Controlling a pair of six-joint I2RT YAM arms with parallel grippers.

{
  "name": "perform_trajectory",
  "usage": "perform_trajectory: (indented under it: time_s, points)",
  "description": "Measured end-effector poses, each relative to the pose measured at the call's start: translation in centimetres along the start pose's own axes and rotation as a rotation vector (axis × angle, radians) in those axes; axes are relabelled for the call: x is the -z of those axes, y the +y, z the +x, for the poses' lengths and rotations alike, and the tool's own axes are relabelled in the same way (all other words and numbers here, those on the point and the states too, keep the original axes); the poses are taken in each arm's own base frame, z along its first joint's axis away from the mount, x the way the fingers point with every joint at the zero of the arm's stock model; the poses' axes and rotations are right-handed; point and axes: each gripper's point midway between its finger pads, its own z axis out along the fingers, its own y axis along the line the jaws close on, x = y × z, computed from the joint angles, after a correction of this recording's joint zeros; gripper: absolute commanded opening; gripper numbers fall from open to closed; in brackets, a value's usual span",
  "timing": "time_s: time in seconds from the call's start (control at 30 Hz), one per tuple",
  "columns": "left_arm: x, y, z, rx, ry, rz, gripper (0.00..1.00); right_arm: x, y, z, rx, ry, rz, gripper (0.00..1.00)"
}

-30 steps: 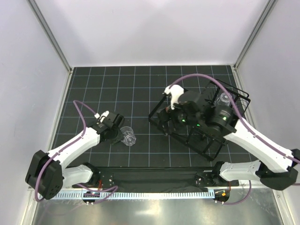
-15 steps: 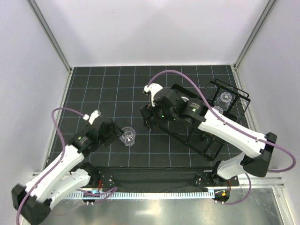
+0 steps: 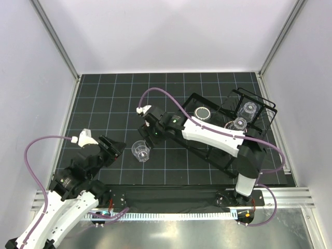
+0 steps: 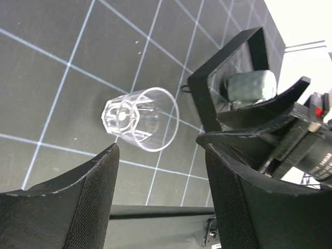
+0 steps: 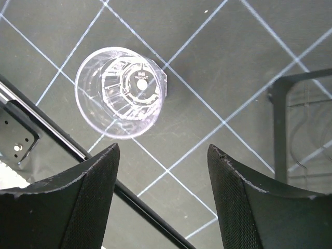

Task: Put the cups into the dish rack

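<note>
Clear plastic caught the light: one tumbler point(image 3: 141, 151) stood upright and alone on the black gridded table point(image 3: 104, 98), left of the middle and toward the near edge. It was well apart from the rack point(image 3: 262, 122), which sat by the right edge. The racked cups point(image 3: 249, 109), at least two of them clear, sat at the rack's far right end. A pale round rim lay near them, and I could not tell what it was.

A second earlier the left gripper point(image 3: 113, 146) had been shut right beside the tumbler. It had since opened and drawn back toward the near left corner. Its jaws were spread with nothing between them, and the tumbler stood untouched ahead of them.

Over the same second the right arm had left the rack and swung leftward across the table. The right gripper point(image 3: 148, 136) hung just to the far side of the tumbler, jaws spread and empty. In its wrist view the tumbler's open mouth lay ahead of the fingers point(image 5: 78, 197), not between them.

It looked like a hand-off by way of the table, with the right arm due to carry this cup to the rack. The right gripper had yet to come down around it, and so light a cup could tip if nudged.
</note>
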Motion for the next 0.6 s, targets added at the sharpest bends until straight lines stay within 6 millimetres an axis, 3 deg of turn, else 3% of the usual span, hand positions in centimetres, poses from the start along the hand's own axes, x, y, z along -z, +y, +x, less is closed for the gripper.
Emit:
perform_trajectory:
  time_s: [0.27, 0.6]
  points:
    - [0.0, 1.2, 0.4, -0.006, 0.016, -0.051, 0.66, -2.5, 1.0, 1.0, 0.002, 0.038, -0.021, 0.61]
    - [0.1, 1.3, 0.5, 0.007, 0.017, -0.056, 0.66, -6.2, 1.5, 2.8, -0.001, 0.1, -0.017, 0.46]
